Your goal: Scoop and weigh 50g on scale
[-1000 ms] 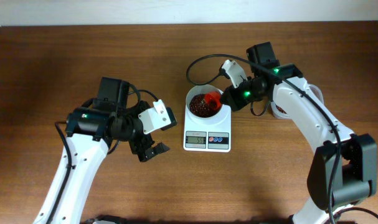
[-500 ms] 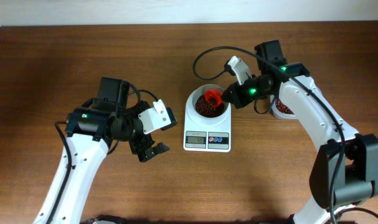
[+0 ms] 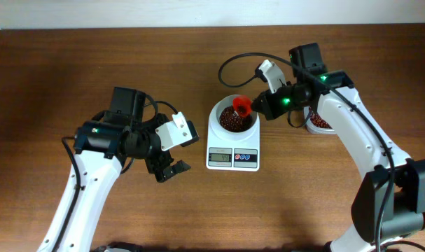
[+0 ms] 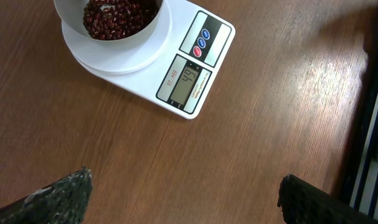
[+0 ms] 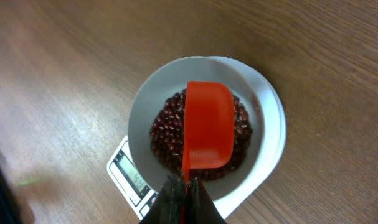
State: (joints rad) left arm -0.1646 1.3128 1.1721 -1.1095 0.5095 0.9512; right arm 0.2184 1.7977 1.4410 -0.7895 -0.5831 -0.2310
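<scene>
Right fingers [image 5: 168, 204] pinching red scoop [image 5: 208, 124] over scale [image 3: 232, 158], left fingers [image 4: 64, 193] spread

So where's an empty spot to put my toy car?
Bare brown wooden table lies in front of the small white digital scale and along the back left, behind the open left gripper. It's crowded around the white bowl of red beans, red plastic scoop and right gripper.

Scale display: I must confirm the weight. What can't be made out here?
Small white digital scale: overhead, digits on its grey display are too small.
Right wrist: the right claw, gripping the red plastic scoop, covers part of the scale's front panel.
Clear tub of red beans: overhead, mostly hidden by the right arm.
Left claw: left wrist, fingers cut by the bottom edge.
</scene>
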